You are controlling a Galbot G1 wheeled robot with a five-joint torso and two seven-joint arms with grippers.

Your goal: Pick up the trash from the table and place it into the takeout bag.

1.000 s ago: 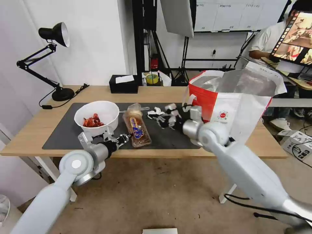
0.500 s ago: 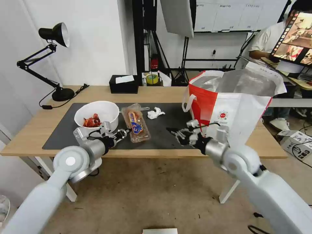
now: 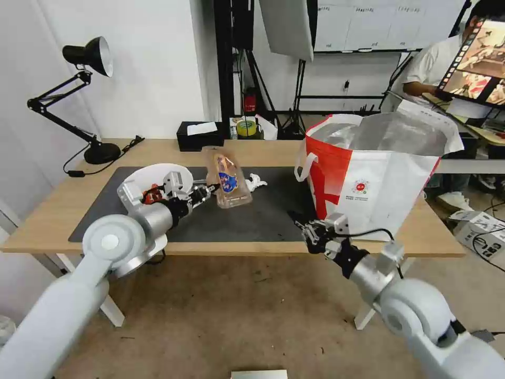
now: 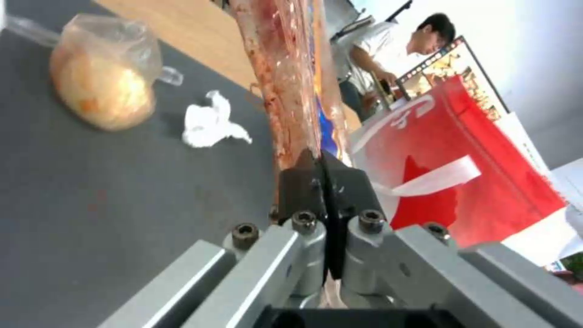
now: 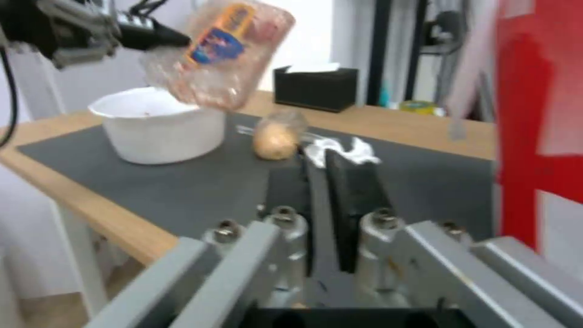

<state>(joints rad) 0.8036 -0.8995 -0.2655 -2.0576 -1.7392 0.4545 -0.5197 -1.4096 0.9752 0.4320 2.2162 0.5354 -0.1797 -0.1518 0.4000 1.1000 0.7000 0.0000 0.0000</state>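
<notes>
So right now the left gripper (image 3: 210, 189) is clamped on one edge of the clear clamshell tray (image 3: 228, 179) and has it up off the table (image 3: 263, 150), tilted, over the dark mat (image 3: 252, 216), at about 9 o'clock from the takeout bag (image 3: 368, 173). The right gripper (image 3: 310, 234) hangs at the table's near edge, roughly 7 o'clock from the bag, fingers nearly together and holding nothing.

Progress-wise I'd say it's early. Nothing shows in the bag's foil mouth from here. The white bowl (image 3: 158, 181) with red shells, the clear bag with the yellowish lump (image 4: 103, 86) and the crumpled tissue (image 3: 255, 182) are all on the mat.

Labels: the tray has a blue and orange sticker, unreadable. The bag has a small round red logo (image 3: 361, 186) with tiny print I can't make out.
</notes>
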